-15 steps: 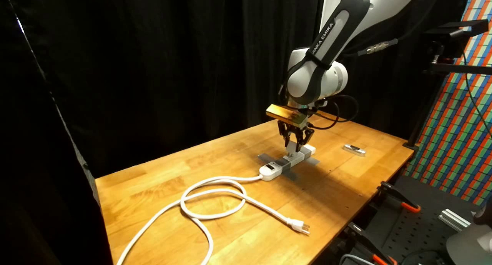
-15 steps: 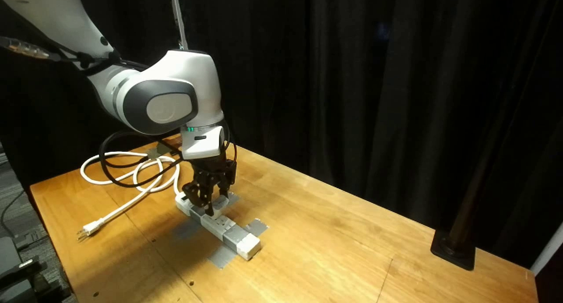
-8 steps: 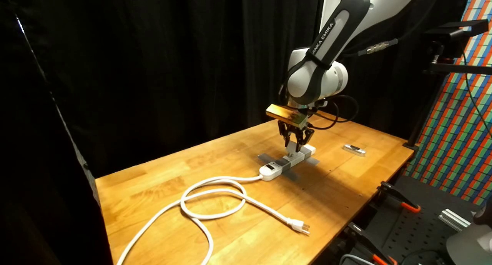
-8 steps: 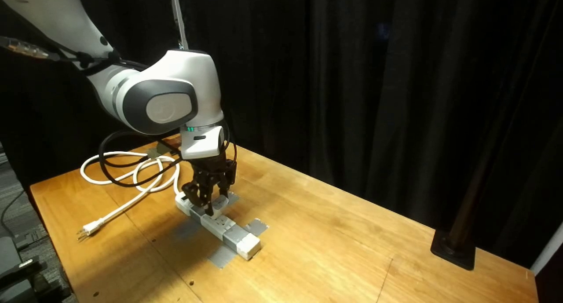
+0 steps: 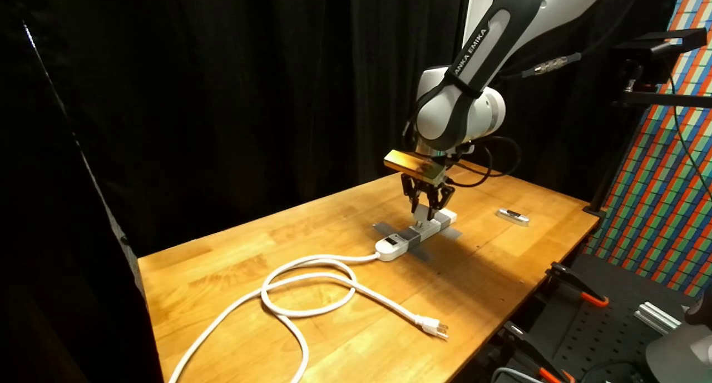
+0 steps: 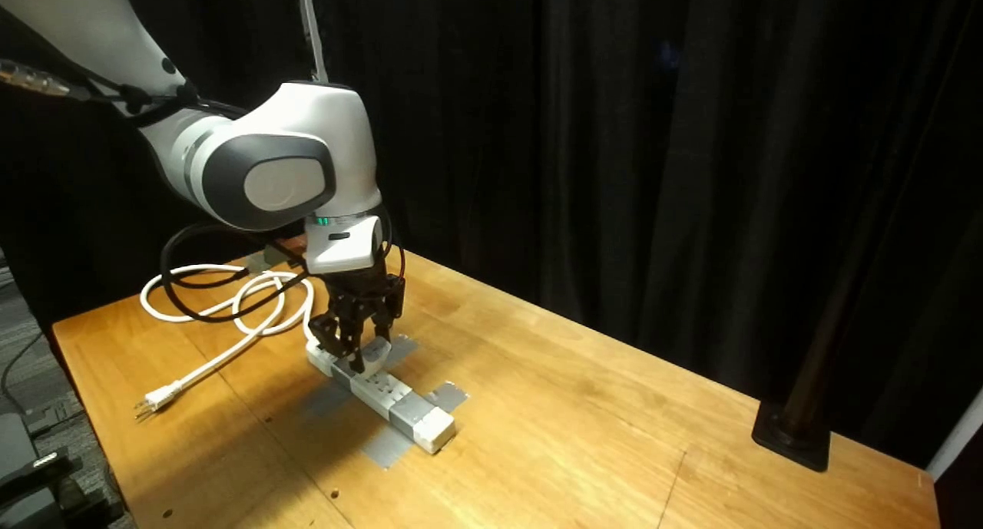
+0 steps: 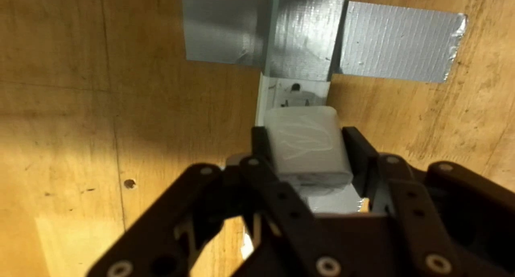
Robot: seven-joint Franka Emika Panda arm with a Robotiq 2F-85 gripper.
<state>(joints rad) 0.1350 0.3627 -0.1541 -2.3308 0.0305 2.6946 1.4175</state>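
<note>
— Black curtain [image 5: 222, 122] behind, wooden table [image 5: 311, 233], power strip [image 6: 372, 395] taped down on it. Strip's the landmark. How's the tool [image 7: 307, 145]?
— Clamped on a white block [image 7: 305, 138], gripping two opposite sides.
— Block where?
— Right over the strip's sockets [image 7: 297, 94], toward its cord end. Can't tell if it touches.
— Versus the earlier frame?
— Tool and block slid slightly toward the strip's cord end; more sockets show beside the block in an exterior view. Same grip. Strip and gray tape [image 7: 402, 42] haven't moved.
— Rest?
— White cord [image 5: 389, 303] looping off one end of the strip, its plug [image 5: 431, 326] lying on the table, well apart from the strip. Small silver item [image 5: 513, 217] beyond the strip's other end. Both unchanged.
</note>
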